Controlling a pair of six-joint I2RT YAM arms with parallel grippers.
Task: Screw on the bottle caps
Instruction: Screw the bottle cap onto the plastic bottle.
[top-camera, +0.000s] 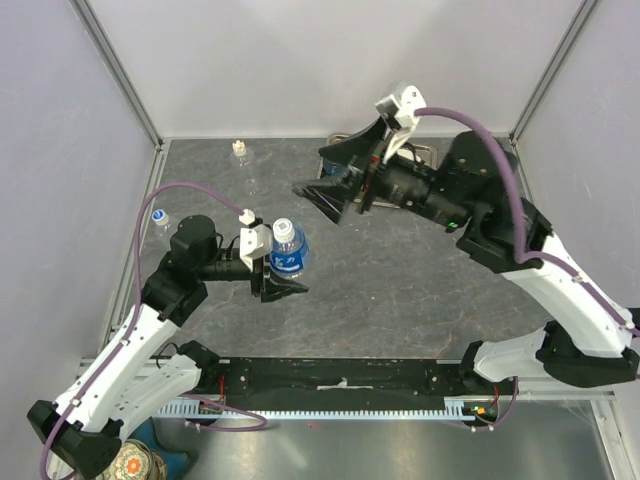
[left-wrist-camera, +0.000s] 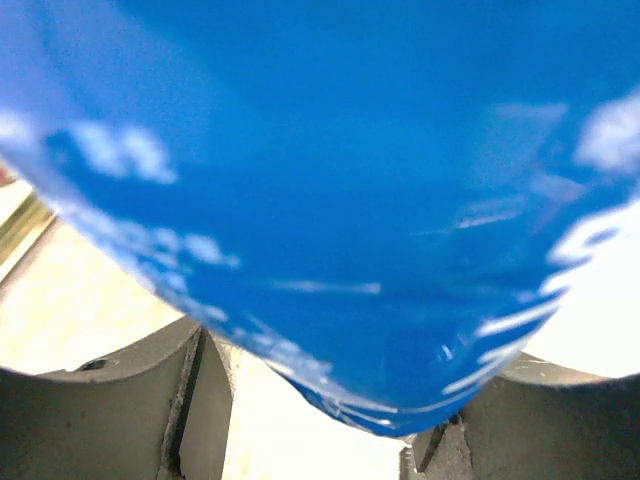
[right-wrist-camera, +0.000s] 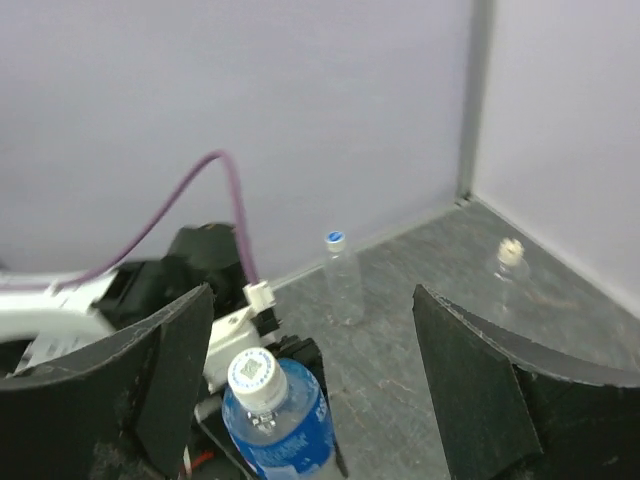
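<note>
My left gripper (top-camera: 280, 270) is shut on a clear bottle with a blue label (top-camera: 289, 253) and holds it upright above the table. The label fills the left wrist view (left-wrist-camera: 350, 200), with my grey fingers (left-wrist-camera: 120, 400) below it. In the right wrist view this bottle (right-wrist-camera: 290, 430) has a white cap (right-wrist-camera: 252, 372) sitting on its neck. My right gripper (top-camera: 310, 170) is open and empty, up and to the right of that bottle; the right wrist view shows the gripper (right-wrist-camera: 312, 295) wide apart above the cap, not touching it.
A clear bottle with a blue cap (top-camera: 160, 220) (right-wrist-camera: 341, 276) stands by the left wall. Another clear bottle with a cream cap (top-camera: 240, 152) (right-wrist-camera: 509, 266) stands near the back wall. A metal object (top-camera: 430, 152) sits behind the right arm. A patterned bowl (top-camera: 130, 465) lies off the table's near left.
</note>
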